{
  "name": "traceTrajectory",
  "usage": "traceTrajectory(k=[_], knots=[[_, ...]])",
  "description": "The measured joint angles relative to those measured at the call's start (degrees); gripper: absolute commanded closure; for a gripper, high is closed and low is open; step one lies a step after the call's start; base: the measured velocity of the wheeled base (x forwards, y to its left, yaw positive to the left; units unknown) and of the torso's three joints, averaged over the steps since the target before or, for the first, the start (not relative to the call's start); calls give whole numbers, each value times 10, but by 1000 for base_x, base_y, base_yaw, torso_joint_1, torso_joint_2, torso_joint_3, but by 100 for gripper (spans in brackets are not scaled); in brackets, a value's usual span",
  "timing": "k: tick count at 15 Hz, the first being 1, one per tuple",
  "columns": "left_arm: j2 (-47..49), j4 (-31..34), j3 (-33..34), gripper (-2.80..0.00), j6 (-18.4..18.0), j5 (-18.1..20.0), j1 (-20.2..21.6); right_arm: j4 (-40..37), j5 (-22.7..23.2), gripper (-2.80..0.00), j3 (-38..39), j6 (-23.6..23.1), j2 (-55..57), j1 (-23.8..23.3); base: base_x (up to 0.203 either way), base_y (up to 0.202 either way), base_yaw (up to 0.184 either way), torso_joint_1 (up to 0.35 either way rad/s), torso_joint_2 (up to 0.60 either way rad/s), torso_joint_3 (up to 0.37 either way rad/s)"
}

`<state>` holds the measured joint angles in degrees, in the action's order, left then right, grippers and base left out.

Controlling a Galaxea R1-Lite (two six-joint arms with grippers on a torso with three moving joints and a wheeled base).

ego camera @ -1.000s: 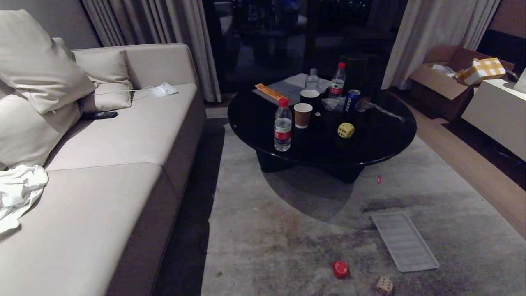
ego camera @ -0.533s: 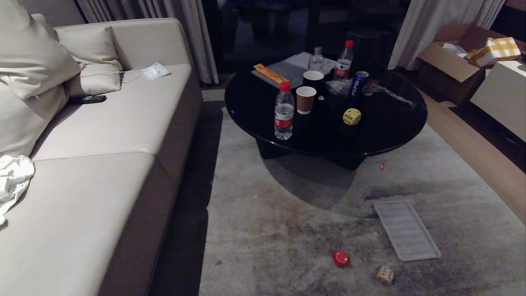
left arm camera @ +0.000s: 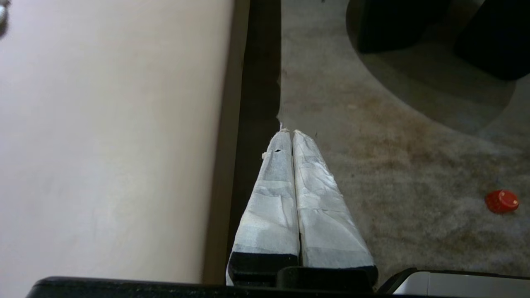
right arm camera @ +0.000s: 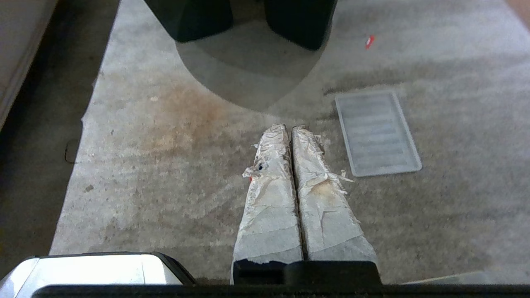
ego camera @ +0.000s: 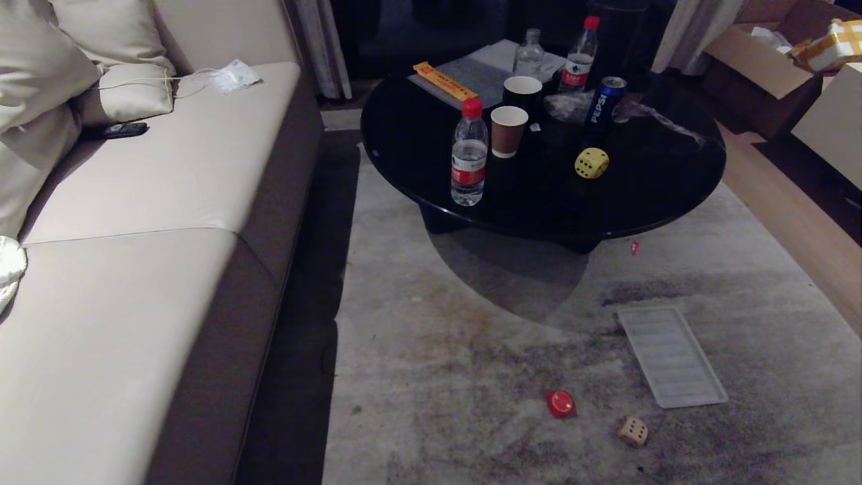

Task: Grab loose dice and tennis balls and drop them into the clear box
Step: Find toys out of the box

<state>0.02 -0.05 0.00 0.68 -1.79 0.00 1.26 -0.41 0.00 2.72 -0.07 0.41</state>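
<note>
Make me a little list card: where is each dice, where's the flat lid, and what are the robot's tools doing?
yellow dice: on the round black table
red dice: on the rug
tan dice: on the rug, near the red one
flat ribbed lid: on the rug, beside the table
clear box: not in view
left tool: shut, empty, above the rug by the sofa
right tool: shut, empty, above the rug

Glossy black table [ego camera: 646, 195]; rough (stained) carpet [ego camera: 471, 350].

A home living room: a beige sofa [ego camera: 155, 222] with cushions [ego camera: 108, 40] at frame left, a round black coffee table [ego camera: 539, 195] carrying bottles and cups at upper centre, a grey rug [ego camera: 471, 337] below, curtains [ego camera: 316, 40] behind.
</note>
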Motion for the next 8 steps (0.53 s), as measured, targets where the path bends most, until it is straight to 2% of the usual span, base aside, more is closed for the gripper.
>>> traceTrajectory(k=[8], knots=[[0,0,0,0,0,0,0,0,-1,0,0,3,0,0,0,0,0,2,4,-193]])
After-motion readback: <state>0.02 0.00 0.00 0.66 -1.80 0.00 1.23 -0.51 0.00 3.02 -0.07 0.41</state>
